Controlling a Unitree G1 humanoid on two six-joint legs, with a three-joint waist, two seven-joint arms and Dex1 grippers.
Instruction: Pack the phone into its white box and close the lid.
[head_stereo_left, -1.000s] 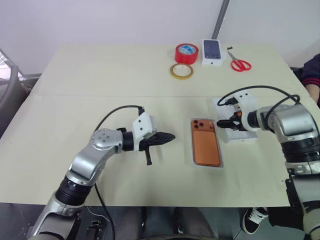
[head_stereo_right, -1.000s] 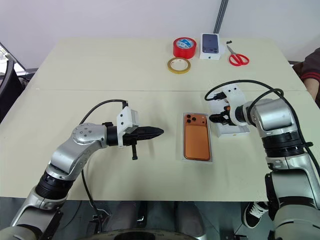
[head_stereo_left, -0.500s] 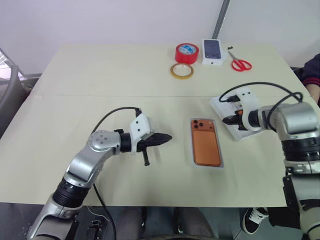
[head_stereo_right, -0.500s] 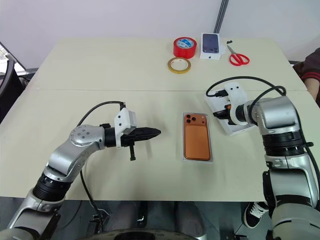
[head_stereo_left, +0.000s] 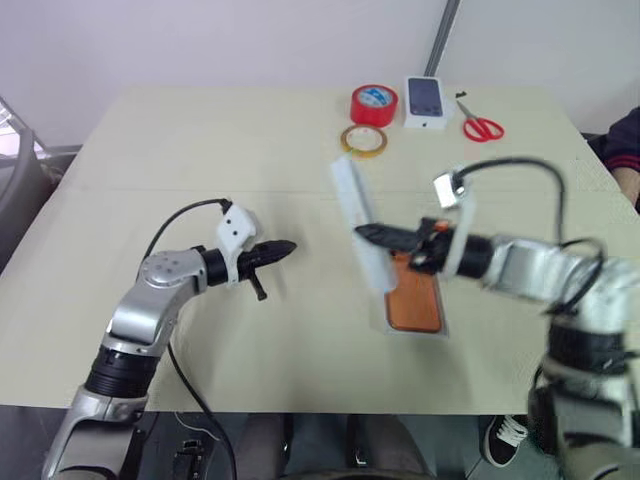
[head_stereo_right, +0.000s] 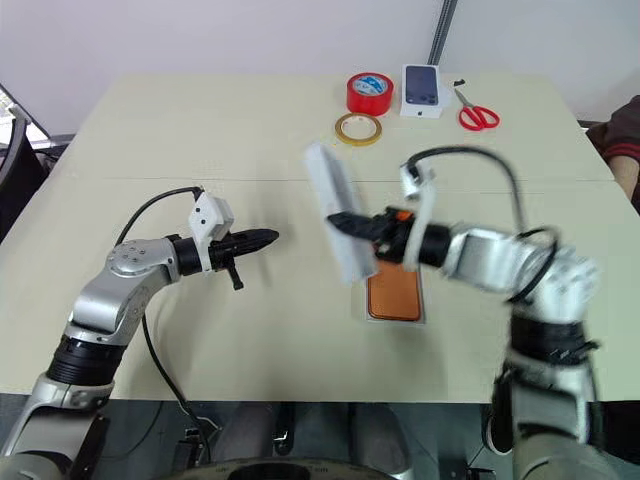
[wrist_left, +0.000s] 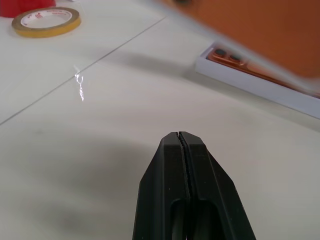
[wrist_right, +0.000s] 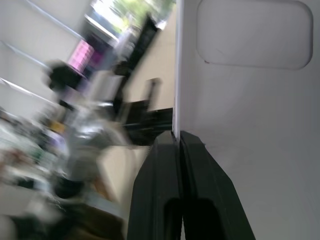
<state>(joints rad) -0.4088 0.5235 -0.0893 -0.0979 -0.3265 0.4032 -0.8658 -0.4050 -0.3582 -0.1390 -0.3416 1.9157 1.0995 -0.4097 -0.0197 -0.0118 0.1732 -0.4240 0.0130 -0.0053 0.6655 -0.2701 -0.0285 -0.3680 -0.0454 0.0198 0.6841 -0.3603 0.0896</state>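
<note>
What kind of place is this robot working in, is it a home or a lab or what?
Most likely a lab or workshop test bench, not a home. A plain beige table stands against a bare wall, with packing supplies at its far edge: a red tape roll, a yellow tape roll and red-handled scissors.

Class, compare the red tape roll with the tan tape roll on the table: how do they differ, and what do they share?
Colour: the red tape roll is bright red; the tan tape roll is yellowish tan.
Height: the red roll stands taller; the tan roll is a low ring.
Place: the red roll sits farther back, beside the small white carton; the tan roll lies just in front of it.
Both lie flat on the table, untouched.
</note>
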